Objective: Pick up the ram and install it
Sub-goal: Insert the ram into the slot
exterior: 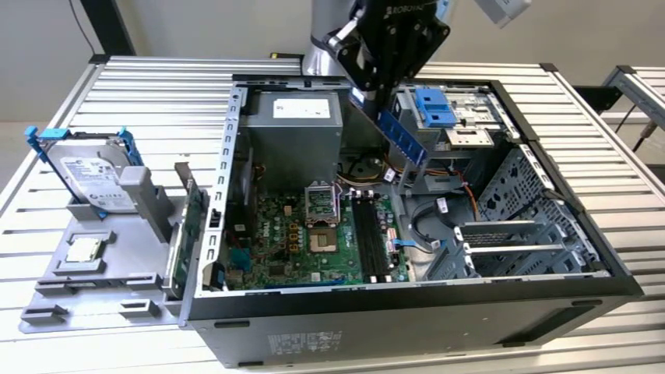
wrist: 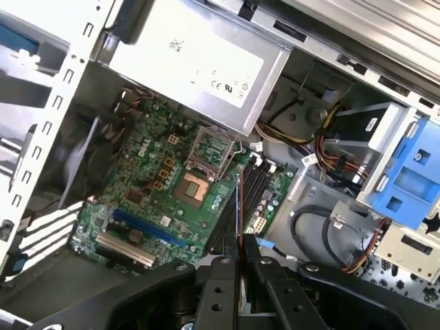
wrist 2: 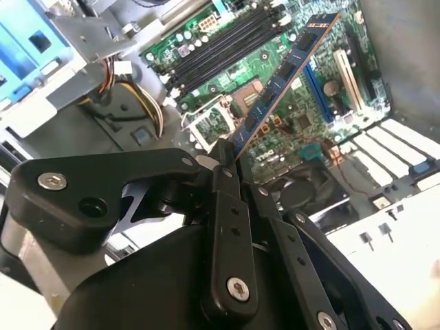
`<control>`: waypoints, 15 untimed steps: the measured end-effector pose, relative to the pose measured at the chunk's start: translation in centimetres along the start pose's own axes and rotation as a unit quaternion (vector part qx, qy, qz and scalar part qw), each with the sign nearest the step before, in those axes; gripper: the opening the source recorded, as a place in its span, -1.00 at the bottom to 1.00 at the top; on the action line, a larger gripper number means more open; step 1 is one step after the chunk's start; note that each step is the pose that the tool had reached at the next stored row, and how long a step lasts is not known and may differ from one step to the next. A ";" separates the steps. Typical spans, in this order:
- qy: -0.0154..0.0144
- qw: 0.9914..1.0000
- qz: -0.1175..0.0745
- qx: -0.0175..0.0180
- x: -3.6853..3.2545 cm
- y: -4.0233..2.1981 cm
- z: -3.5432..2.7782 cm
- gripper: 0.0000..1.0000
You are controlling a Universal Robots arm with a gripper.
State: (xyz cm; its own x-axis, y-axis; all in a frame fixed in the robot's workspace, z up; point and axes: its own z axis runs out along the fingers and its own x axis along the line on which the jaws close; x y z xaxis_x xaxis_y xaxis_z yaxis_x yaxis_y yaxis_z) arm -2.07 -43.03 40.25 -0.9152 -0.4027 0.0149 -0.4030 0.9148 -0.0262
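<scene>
- One stick is in play: your gripper (exterior: 374, 87) has its fingers closed narrow on one end of the ram (exterior: 400, 136). The blue stick slants down from them into the open computer case (exterior: 416, 304).
- You're in the carry step, I'd judge. The ram hangs inside the case mouth, well above the memory slots (exterior: 369, 234), and touches nothing but the fingers.
- In the first wrist view you look along the ram's thin edge toward those slots. It runs close to their line but is not in one.
- Seating, by my read, calls for the stick's long edge to sit square over one slot, level and not slanted.
- Inside the case, the motherboard (exterior: 296, 234) lies on the floor with its slots unfilled. The power supply (exterior: 296, 117) is at the far wall, the blue drive-bay latch (exterior: 434, 107) just beside the ram, and bundled wires (wrist: 330, 148) lie nearby.
- Outside the case, against its wall on the exterior view's left, the grey tray (exterior: 114, 280) holds the hard drive (exterior: 93, 183) upright and a small square chip (exterior: 83, 249) flat.
</scene>
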 end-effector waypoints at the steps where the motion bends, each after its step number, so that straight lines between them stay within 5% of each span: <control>1: 0.000 1.000 0.009 0.000 0.00 0.00 0.04 -1.00; 5: 0.001 0.999 0.045 -0.001 0.00 0.00 0.22 -1.00; 8: 0.002 0.997 0.073 -0.001 0.00 0.01 0.37 -1.00; 11: 0.003 0.995 0.100 -0.001 -0.01 0.01 0.51 -1.00; 15: 0.004 0.991 0.137 -0.002 -0.01 0.02 0.69 -1.00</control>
State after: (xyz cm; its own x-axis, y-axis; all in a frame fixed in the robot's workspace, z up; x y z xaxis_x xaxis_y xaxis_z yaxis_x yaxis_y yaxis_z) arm -2.06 -43.03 39.56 -0.9901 -0.1395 0.0148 -0.1398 0.9898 -0.0262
